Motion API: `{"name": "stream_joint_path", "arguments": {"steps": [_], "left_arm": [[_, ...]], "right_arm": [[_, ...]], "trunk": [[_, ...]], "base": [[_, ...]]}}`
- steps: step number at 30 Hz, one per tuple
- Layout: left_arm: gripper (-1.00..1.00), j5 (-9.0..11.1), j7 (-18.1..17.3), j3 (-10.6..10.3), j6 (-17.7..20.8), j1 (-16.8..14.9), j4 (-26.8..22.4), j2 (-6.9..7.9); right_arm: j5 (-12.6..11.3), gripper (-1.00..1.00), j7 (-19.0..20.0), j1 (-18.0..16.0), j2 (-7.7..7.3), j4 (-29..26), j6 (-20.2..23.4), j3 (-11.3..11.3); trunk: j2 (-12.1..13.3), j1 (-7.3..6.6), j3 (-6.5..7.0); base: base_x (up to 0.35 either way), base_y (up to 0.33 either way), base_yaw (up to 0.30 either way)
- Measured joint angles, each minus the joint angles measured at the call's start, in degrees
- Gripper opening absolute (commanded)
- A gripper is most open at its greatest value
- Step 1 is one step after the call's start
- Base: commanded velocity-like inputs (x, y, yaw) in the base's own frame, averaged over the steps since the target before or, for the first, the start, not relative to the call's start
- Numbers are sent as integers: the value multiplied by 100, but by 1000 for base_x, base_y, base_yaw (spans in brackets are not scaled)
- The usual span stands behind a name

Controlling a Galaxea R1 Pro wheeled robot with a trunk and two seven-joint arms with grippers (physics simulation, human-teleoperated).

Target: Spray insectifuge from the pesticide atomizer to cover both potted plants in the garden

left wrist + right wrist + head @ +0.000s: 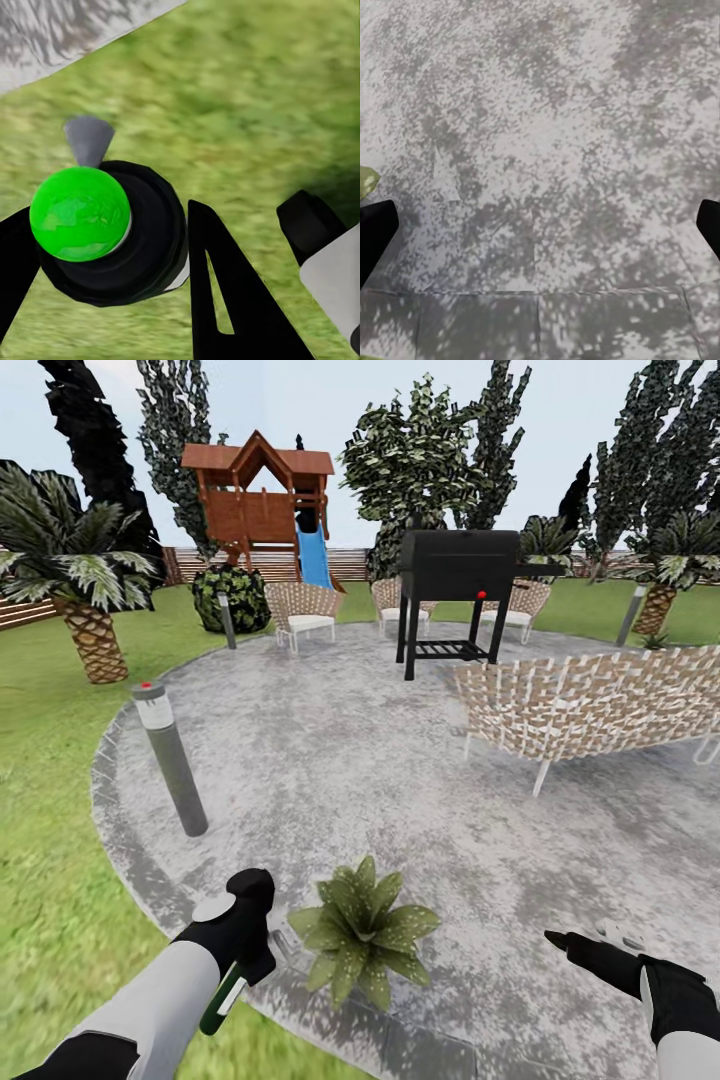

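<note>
At patio edge (pixel 150 880), potted plant (pixel 362 940) beside left gripper (pixel 262 948) holding atomizer (pixel 222 1000).

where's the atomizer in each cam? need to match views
Head view: pesticide atomizer low left, held in the left gripper, beside the potted plant.
Left wrist view: its green end faces the camera between the fingers.
Right wrist view: not seen.
Shared landmark: the grey stone patio.

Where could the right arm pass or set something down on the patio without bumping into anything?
The stone patio is bare between the grey lamp post, the wicker bench and the potted plant. The right gripper hangs over bare stone too. It is crowded by the barbecue grill, and beside the plant, where the left gripper holds the pesticide atomizer.
</note>
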Motion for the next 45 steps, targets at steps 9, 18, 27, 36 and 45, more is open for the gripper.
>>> {"name": "stream_joint_path", "arguments": {"steps": [9, 18, 27, 36, 45], "left_arm": [[-100, 2, 3, -1, 0, -1, -12, -1], [-100, 2, 3, -1, 0, -1, -4, -6], [-100, 5, 5, -2, 0, -1, -3, -3], [-100, 6, 4, -5, -1, 1, -5, 6], [-100, 1, 0, 8, 0, 1, -6, 9]], "right_arm": [[-1, 100, 1, 1, -1, -1, 1, 0], [-1, 100, 1, 1, -1, -1, 1, 0], [-1, 100, 2, 1, 0, -3, 4, 0], [1, 100, -1, -1, 1, -4, 5, -2], [0, 100, 0, 0, 0, 0, 0, 0]], "trunk": [[0, 1, 0], [0, 1, 0], [0, 1, 0], [0, 1, 0], [0, 0, 0]], "base": [[102, 291, -258], [4, 288, -272], [0, 193, -272], [0, 14, -69], [33, 154, 0]]}}
